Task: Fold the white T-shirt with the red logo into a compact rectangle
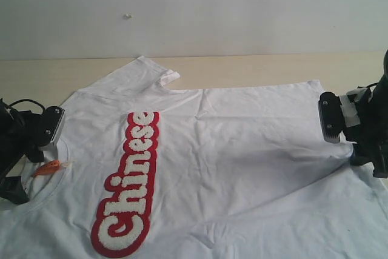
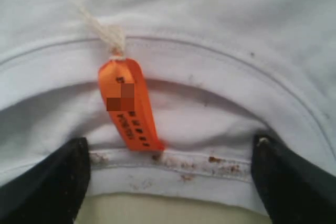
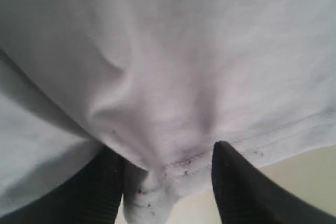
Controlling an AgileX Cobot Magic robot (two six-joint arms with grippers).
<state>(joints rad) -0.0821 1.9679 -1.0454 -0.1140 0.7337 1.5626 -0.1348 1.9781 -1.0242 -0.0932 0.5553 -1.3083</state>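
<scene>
the shirt (image 1: 242,137) is lying front up on the table (image 1: 254,68), its collar (image 2: 210,72) pointing to the left of the exterior view and its hem (image 3: 283,135) to the right. the logo (image 1: 130,180) is running across the chest, near the collar end. one sleeve (image 1: 151,74) is lying out toward the far edge, its cuff turned over. the left gripper (image 2: 169,142) is sitting at the collar with its fingers (image 2: 58,182) spread wide, one on each side of the neck opening, and the orange tag (image 2: 128,103) is lying between them. the right gripper (image 3: 167,150) is sitting part open around the hem, a puckered fold of cloth bunching up between its fingers (image 3: 241,187). wrinkles are spreading through the cloth away from that fold.
</scene>
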